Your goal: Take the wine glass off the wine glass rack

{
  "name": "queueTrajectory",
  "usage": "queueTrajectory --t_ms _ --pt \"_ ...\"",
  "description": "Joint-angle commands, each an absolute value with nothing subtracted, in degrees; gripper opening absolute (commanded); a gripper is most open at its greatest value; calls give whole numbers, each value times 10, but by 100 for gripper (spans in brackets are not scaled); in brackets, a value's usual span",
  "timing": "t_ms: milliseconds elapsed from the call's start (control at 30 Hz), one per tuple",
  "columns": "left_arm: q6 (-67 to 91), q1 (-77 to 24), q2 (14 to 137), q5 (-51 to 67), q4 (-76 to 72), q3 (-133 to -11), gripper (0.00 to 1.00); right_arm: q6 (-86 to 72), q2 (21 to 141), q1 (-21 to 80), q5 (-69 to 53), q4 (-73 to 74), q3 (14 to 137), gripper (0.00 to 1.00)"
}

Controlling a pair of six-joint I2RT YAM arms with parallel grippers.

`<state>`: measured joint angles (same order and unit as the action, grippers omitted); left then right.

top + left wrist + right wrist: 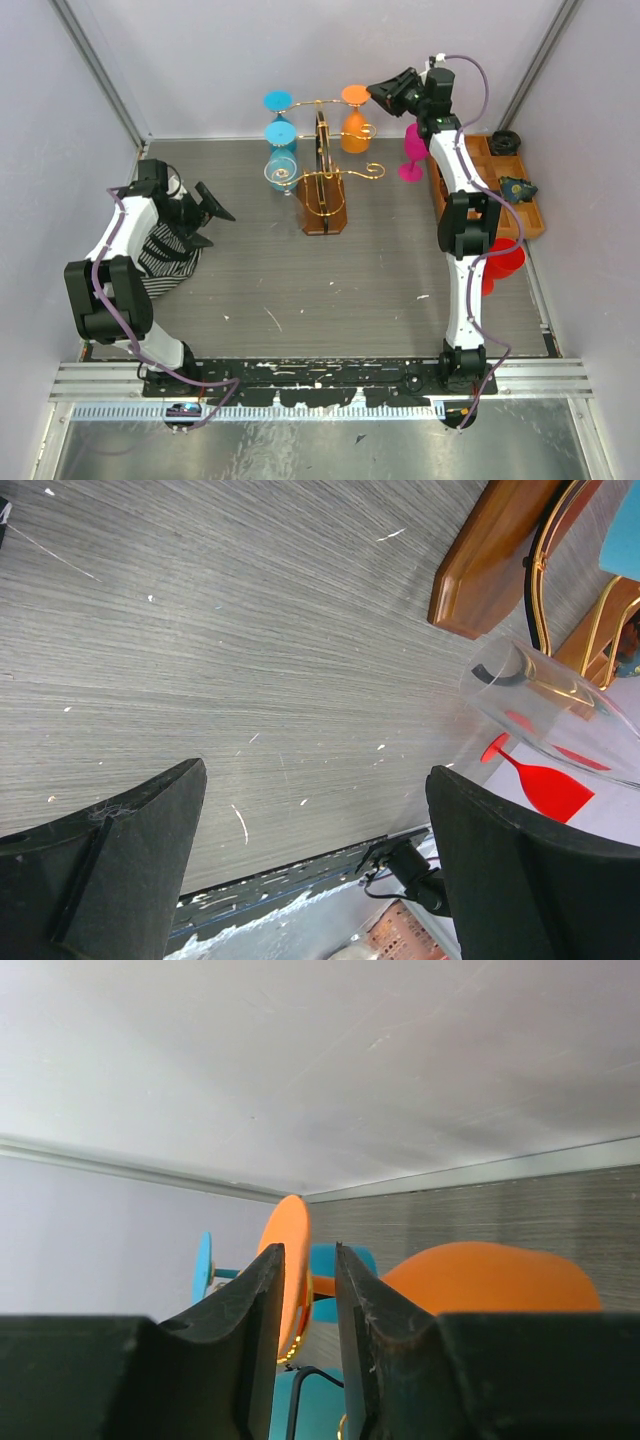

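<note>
Right wrist view: orange wine glass (480,1280) bowl cut by one finger, foot half behind other. Only sliver of stem shows in gap of right gripper (309,1252); contact with pads not tellable. Blue glass (203,1265) mostly behind fingers.
Top view: red glass (505,262), right side, partly behind right arm (465,215). Striped cloth (165,262) partly under left arm (125,230). Dark items (517,187) in tray (535,225) too small to name.
Left wrist view: clear glass (545,705) cut by right edge. Wine glass rack (485,555) base cut by top edge.
</note>
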<state>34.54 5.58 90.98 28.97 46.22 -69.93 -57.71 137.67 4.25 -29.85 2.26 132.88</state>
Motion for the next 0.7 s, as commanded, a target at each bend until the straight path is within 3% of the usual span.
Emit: queueTrajectory --t_ms 0,400,667 --pt "340 59 914 297 465 -699 98 -600 1375 48 -320 -34 1364 32" --pt "338 59 912 294 468 -695 98 -594 1383 50 -339 -21 1375 27" --pt "339 59 910 292 469 -695 99 -585 1377 50 -345 -16 1373 2"
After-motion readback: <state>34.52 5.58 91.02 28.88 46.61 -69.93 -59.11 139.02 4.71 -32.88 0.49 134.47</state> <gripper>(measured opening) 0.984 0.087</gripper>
